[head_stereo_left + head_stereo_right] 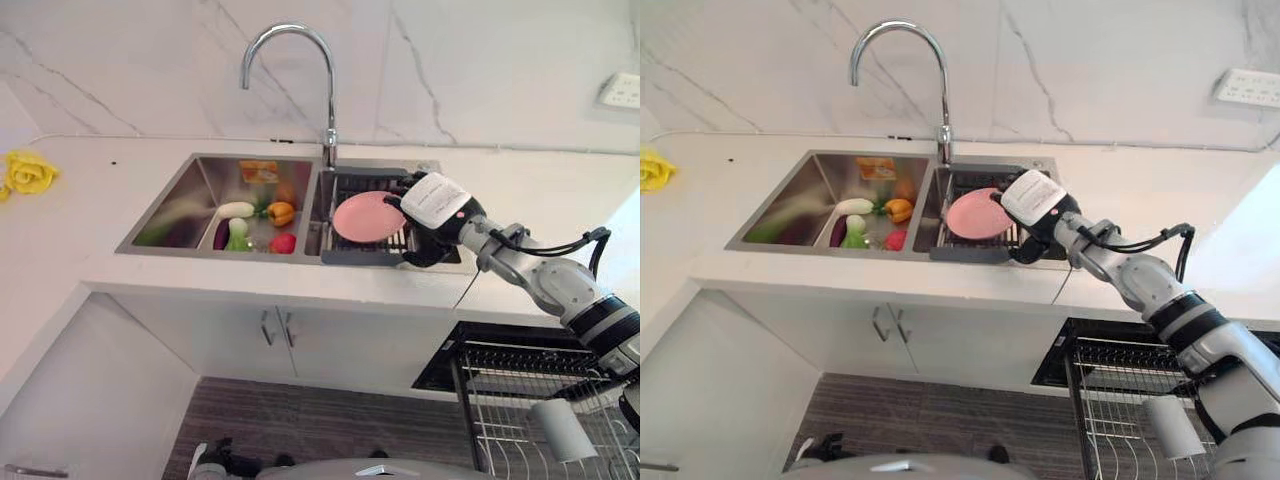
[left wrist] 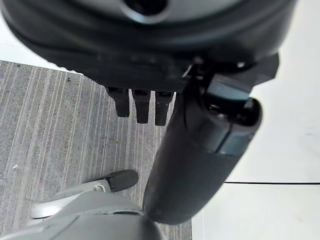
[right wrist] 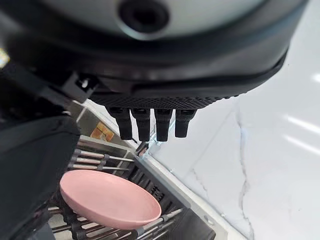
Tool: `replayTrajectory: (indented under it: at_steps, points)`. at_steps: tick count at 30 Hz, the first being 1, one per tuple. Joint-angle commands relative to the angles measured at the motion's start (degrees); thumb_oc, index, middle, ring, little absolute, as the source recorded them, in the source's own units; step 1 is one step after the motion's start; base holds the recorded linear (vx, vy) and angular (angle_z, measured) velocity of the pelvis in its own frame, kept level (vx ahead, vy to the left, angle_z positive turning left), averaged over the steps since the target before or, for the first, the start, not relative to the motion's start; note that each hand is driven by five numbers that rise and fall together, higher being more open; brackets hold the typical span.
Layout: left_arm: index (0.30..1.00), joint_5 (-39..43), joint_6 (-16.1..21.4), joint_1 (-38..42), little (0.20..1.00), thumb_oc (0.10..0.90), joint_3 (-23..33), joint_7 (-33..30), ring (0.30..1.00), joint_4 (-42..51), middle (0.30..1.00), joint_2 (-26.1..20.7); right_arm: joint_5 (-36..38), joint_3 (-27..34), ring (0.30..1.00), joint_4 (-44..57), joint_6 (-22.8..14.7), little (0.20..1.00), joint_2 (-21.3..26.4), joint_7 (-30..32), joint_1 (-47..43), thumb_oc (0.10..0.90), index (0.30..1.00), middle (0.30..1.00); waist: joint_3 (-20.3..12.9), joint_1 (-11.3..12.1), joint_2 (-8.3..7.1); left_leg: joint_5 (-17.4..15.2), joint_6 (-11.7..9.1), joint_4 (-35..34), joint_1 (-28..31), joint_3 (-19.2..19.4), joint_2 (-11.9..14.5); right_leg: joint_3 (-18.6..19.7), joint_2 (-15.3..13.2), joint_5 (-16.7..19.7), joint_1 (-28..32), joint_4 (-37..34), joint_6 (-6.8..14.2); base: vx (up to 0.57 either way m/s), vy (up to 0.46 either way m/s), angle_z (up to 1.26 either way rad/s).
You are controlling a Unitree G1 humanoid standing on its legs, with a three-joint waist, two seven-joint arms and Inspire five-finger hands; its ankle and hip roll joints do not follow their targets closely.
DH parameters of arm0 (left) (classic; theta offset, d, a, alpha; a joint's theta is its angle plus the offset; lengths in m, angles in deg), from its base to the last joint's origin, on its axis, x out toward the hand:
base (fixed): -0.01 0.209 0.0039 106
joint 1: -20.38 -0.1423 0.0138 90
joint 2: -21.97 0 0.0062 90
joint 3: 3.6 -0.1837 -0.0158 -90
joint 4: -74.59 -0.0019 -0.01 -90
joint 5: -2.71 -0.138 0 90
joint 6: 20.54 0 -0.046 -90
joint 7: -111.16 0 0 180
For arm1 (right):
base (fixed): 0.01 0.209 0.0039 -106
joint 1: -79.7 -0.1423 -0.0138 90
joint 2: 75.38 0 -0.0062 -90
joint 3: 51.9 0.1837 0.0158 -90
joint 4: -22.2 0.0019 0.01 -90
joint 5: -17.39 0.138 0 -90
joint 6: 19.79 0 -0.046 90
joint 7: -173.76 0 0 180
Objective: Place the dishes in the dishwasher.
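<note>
A pink plate [image 1: 365, 215] lies slightly tilted on the dark wire rack [image 1: 345, 185] in the sink's right basin. My right hand [image 1: 437, 205] is at the plate's right edge, its back with a white label facing up. In the right wrist view its fingers [image 3: 150, 122] reach straight out above the pink plate [image 3: 107, 200] and the thumb sits beside the rim; nothing is clasped. My left hand [image 2: 200, 165] hangs over the grey floor with relaxed fingers and holds nothing. The pulled-out wire dishwasher basket [image 1: 520, 400] is at the lower right, below the counter.
The left basin [image 1: 185, 200] holds toy vegetables [image 1: 255, 225]. A chrome tap [image 1: 290, 60] arches over the sink. A yellow cloth [image 1: 28, 172] lies at the counter's far left. A white cup [image 1: 560, 430] sits in the dishwasher basket. A wall socket [image 1: 622, 90] is at the upper right.
</note>
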Motion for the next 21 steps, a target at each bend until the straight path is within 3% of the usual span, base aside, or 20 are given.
replayTrajectory:
  at_steps: [1, 14, 21]
  points:
    - [0.9, -1.37, 0.87, 2.87, 0.9, 0.8, -4.92, -0.3, 0.9, -2.14, 0.9, -3.58, -3.7, 0.18, 0.9, -4.78, 6.06, 0.9, -1.86, 3.36, -11.48, 0.8, 0.9, 0.9, 0.32, 1.06, -3.59, -3.76, -1.48, 0.59, 3.14, -1.03, -1.33, 1.83, -5.29, -5.14, 3.35, 2.73, 4.92, -0.05, -0.005, 0.13]
    - [0.9, 1.78, 1.12, 2.23, 0.9, 0.8, -5.9, -0.86, 0.9, -0.77, 0.9, -3.23, -8.15, -5.83, 0.9, -15.16, 9.42, 0.9, -6.81, 3.55, -19.69, 0.8, 0.9, 0.9, 1.38, 2.72, -3.63, -2.81, -1.49, 0.59, 1.93, -1.37, -1.25, 0.94, -5.43, -4.01, 2.6, 2.41, 4.95, -0.01, -0.003, 0.06]
    - [0.9, 2.51, 1.3, 1.81, 0.9, 0.8, -5.67, -0.79, 0.9, -0.68, 0.9, -3.0, -8.56, -6.74, 0.9, -15.42, 8.95, 0.9, -7.46, 3.4, -20.35, 0.8, 0.9, 0.9, 1.37, 3.15, -3.64, -3.54, -1.57, 0.59, 2.3, -1.28, -1.2, 0.48, -5.45, -4.67, 3.26, 2.2, 5.04, 0.02, -0.001, -0.02]
